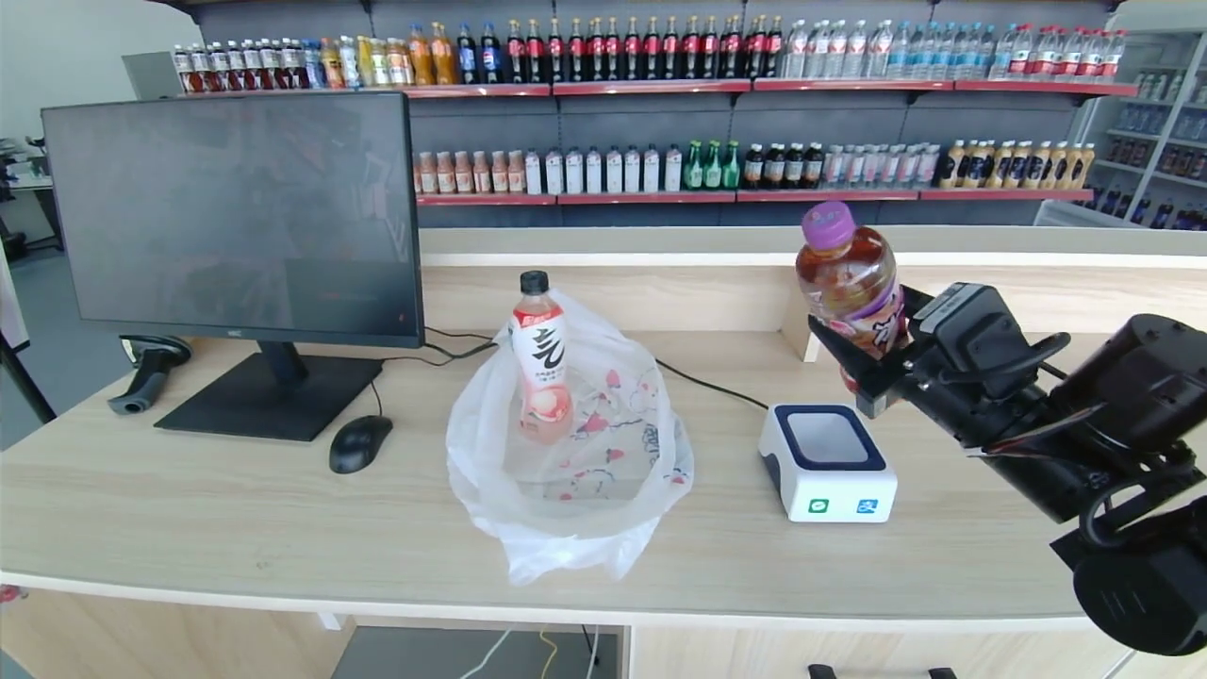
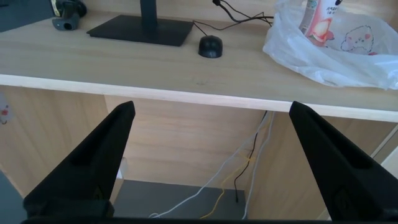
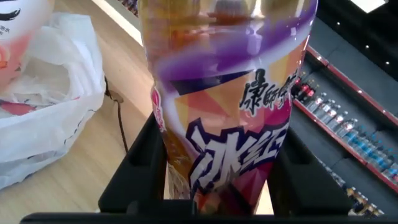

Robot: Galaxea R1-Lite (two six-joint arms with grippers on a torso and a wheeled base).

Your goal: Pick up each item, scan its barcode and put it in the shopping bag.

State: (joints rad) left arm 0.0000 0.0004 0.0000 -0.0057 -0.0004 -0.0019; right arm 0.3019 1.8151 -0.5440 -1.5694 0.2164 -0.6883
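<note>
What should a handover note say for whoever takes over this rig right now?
Left gripper: open, empty, low in front of the counter edge.
Right gripper: shut on the purple-capped tea bottle, held in the air near the barcode scanner.
Done: the pink bottle stands in the shopping bag.
Left: scan the tea bottle (whether it is already scanned cannot be told), then bag it.

Tea bottle [image 1: 849, 283], purple cap: aloft, tilted, just beyond the white scanner [image 1: 827, 462], right. Pink-labelled bottle [image 1: 540, 363], black cap: upright, apparently inside the white plastic shopping bag [image 1: 603, 490], desk centre.
</note>
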